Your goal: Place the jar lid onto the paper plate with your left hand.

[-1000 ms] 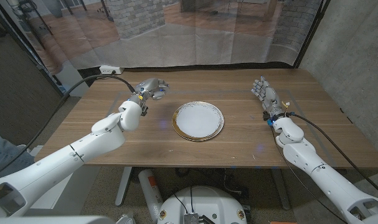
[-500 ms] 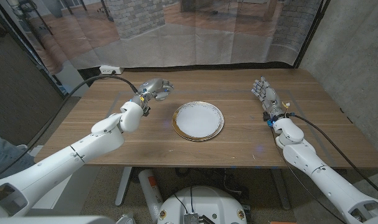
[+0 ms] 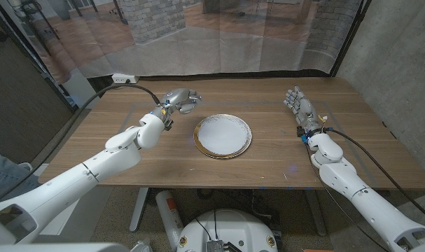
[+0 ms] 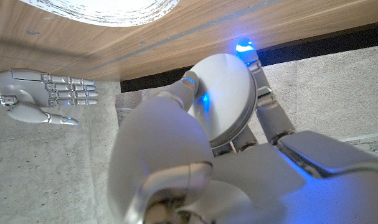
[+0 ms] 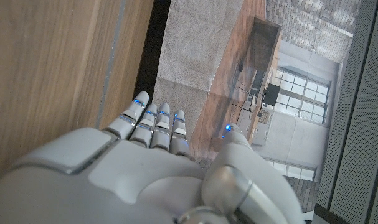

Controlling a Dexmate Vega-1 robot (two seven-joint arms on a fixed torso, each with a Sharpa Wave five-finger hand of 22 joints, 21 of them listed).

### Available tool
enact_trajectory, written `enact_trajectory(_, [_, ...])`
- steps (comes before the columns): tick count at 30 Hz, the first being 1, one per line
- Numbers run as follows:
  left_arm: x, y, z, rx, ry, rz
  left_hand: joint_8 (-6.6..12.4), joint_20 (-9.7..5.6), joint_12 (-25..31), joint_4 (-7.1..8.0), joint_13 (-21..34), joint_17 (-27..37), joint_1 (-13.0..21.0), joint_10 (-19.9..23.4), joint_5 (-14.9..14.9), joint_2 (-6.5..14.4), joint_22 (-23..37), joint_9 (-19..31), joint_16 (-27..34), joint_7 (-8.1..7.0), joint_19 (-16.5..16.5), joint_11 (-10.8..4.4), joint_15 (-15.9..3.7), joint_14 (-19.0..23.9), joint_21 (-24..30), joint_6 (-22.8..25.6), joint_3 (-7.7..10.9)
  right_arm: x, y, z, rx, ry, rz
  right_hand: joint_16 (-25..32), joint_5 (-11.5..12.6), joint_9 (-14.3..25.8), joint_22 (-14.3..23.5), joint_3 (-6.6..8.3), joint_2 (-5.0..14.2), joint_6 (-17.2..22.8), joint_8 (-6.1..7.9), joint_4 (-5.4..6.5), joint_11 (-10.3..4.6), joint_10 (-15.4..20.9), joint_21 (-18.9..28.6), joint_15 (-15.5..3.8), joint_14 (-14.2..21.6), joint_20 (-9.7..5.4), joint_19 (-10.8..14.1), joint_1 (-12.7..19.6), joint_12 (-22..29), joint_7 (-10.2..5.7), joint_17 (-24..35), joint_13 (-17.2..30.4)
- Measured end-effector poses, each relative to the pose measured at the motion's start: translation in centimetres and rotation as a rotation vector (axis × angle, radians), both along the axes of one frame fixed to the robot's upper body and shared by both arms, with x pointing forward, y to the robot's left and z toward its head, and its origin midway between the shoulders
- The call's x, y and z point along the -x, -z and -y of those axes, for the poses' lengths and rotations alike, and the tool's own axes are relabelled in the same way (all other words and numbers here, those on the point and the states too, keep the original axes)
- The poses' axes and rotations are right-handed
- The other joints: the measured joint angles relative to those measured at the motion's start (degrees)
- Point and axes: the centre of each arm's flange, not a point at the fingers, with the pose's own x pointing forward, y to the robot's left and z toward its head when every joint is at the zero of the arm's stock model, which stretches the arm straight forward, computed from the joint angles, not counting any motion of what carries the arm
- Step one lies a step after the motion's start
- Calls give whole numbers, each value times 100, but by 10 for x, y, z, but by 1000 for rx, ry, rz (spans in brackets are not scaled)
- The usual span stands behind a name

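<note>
Your left hand [image 3: 178,100] has its fingers [image 4: 263,106] clamped around the silver jar lid [image 4: 223,99], held above the table just beside the paper plate [image 3: 223,136], so you are mid-carry and next need to bring it over the plate's middle, lower and let go, while your right hand [image 3: 298,107] waits with fingers apart.

White arms [image 3: 93,164], grey fingers [image 3: 294,100] — seemingly blue-lit

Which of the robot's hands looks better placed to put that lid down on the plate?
The left. The left hand already holds the jar lid just beside the paper plate. The right hand is open, holds nothing, and stands farther from the plate.
</note>
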Motion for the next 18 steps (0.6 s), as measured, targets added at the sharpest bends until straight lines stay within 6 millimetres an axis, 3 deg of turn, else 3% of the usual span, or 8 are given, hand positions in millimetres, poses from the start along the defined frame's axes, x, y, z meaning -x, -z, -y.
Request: enact_trajectory(18, [0, 4, 18, -54, 51, 0, 30, -32, -49, 9, 53, 31, -29, 24, -1, -43, 0, -25, -10, -31, -30, -56, 1, 1, 45, 30, 9, 4, 1, 3, -5, 4, 7, 0, 0, 0, 0, 0, 0, 0, 0, 0, 0, 0, -24, 0, 0, 31, 32, 0, 0, 0, 0, 0])
